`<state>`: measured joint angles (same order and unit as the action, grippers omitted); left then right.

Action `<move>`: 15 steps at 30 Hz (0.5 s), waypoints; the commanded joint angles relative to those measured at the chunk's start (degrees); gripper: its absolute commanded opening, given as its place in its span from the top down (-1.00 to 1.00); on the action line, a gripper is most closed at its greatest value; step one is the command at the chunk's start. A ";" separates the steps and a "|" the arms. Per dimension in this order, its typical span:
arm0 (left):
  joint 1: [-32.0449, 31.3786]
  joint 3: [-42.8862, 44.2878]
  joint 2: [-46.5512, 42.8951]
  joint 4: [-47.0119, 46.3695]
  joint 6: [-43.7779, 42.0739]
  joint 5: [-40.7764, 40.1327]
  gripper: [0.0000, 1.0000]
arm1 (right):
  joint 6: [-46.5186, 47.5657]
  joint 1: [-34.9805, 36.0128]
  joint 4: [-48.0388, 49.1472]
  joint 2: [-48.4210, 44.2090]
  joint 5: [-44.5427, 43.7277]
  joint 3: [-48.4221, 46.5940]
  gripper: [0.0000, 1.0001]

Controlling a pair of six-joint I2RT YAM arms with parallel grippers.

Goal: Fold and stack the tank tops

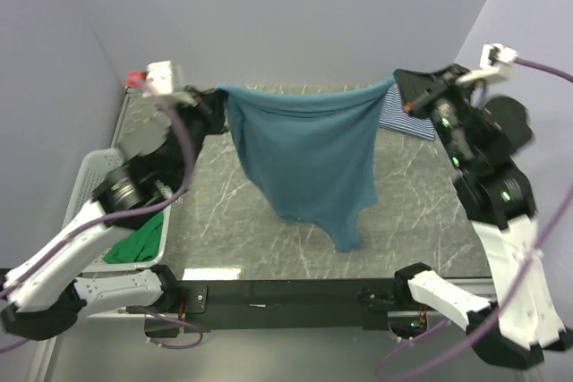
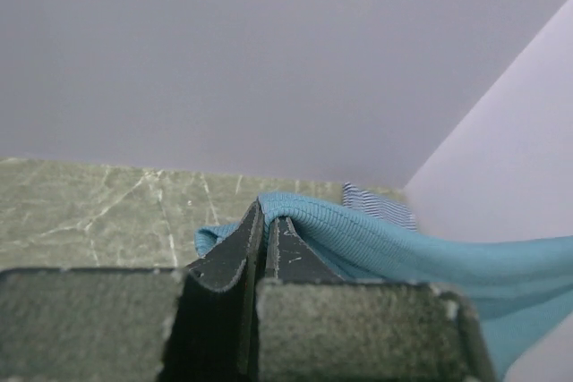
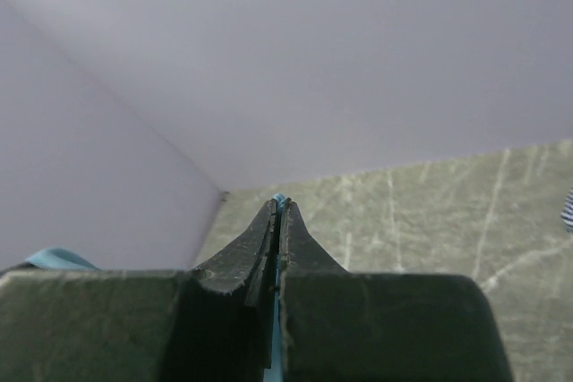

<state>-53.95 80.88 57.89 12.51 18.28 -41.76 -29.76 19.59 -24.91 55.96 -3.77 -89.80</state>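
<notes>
Step in hand: the teal top is up in the air, stretched between both arms. My read is that it's being spread out before going down flat for folding.
Left claw: clamped tight on one end of the teal top's upper edge, with the ribbed band curling right over the fingertips.
Right claw: pinched closed too, just a sliver of teal cloth showing between the tips.
Where the teal top hangs: the upper edge runs between the claws over the far half of the table. The body sags to a point toward the near edge; whether that tip touches the table, I can't tell.
Other tops: the striped one lies at the far right, just beside the right claw. The green one sits in the basket on the left.
Doing it well: I'd say hold both claws level with the edge taut. Let the hanging tip land first, then draw the cloth out smooth, clear of the striped one.
Arm pose: the left arm bends up over the basket, wrist aimed inward. The right arm stands tall, forearm angled toward the centre. Both wrists are high and roughly level.
</notes>
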 commanded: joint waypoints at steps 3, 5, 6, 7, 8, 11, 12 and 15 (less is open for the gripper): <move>14.19 6.29 14.07 -9.08 -1.93 18.16 0.99 | 0.49 -3.68 8.20 10.64 2.97 -1.16 1.00; 17.29 13.92 21.25 -9.09 -2.37 22.14 0.99 | -0.21 -5.00 10.04 15.63 4.90 -4.93 1.00; 20.17 17.17 23.56 -8.74 -2.72 24.07 0.99 | -0.65 -5.44 10.23 17.41 5.43 -6.69 1.00; 21.51 24.51 25.94 -6.99 -3.51 27.75 0.99 | -1.26 -6.14 9.97 19.25 5.88 -11.06 1.00; 24.22 28.41 30.40 -5.67 -3.69 29.17 0.99 | -1.44 -6.50 8.83 22.40 6.58 -13.45 1.00; 28.80 43.45 37.70 0.22 -4.13 35.93 0.99 | -1.97 -7.46 6.72 26.63 7.19 -21.78 1.00; 29.60 46.27 38.78 1.36 -4.31 36.91 0.99 | -1.97 -7.64 6.19 27.26 7.29 -23.39 1.00; 31.80 49.73 39.15 2.43 -4.13 39.56 0.99 | -1.71 -8.17 4.17 28.15 7.11 -26.48 1.00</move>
<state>-23.57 124.44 100.57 15.92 15.46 -9.17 -31.29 12.29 -22.35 86.94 2.46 -110.54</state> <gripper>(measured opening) 0.023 0.019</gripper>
